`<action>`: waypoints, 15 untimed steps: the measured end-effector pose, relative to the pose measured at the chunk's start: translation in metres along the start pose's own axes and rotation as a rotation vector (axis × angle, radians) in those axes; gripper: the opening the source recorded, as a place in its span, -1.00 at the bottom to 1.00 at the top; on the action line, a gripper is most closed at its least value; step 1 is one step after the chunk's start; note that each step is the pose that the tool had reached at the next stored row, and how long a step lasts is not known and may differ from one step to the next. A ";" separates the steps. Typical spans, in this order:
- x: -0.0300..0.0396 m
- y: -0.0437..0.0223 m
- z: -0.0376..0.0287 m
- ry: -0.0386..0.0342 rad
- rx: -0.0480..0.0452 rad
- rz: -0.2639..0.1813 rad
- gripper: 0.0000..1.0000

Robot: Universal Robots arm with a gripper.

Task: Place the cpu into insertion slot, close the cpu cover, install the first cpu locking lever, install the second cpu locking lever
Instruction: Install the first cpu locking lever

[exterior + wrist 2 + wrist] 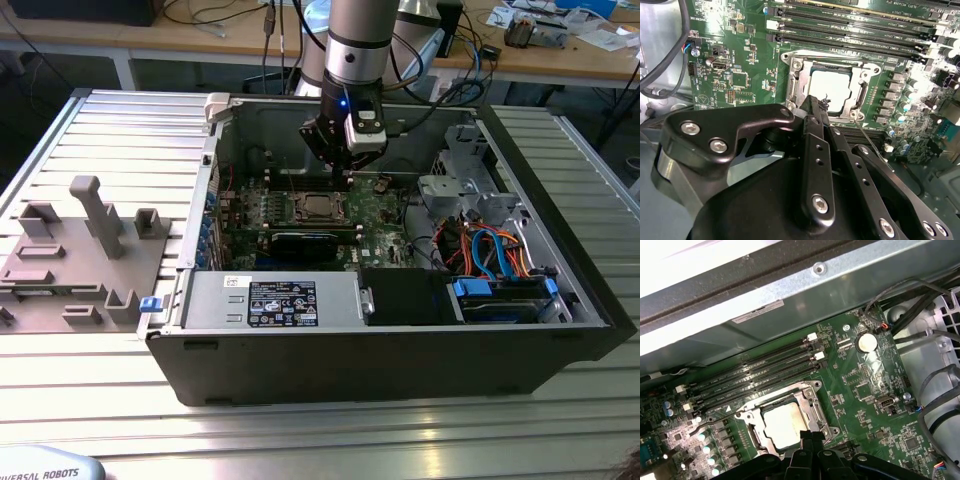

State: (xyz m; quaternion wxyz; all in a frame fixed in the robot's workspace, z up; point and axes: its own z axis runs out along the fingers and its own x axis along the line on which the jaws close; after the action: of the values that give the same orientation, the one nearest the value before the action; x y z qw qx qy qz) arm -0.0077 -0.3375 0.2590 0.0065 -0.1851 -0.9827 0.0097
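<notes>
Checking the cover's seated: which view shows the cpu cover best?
Second wrist view: cpu cover large, hand hiding one corner. First wrist view: smaller, a corner hidden too. Exterior view: small, far off.

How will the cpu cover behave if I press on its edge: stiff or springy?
Probably fairly stiff: the cpu cover is a metal frame lying flat around the cpu. It looks thin, so it may still flex slightly. It likely won't slide, since screw heads show at its corners.
</notes>
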 end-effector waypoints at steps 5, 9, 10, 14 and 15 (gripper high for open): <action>0.0000 0.0000 0.0000 -0.0001 0.0000 -0.007 -0.79; 0.0000 0.0000 0.0000 -0.0002 0.0001 -0.011 -0.79; 0.0000 0.0000 0.0000 -0.0003 0.0001 -0.013 -0.79; 0.0000 0.0000 0.0000 -0.0004 0.0001 -0.017 -0.79; 0.0000 0.0000 0.0000 -0.0003 0.0001 -0.018 -0.79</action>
State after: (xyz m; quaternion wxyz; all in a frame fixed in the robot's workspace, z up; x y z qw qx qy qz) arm -0.0077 -0.3375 0.2590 0.0064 -0.1762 -0.9843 0.0098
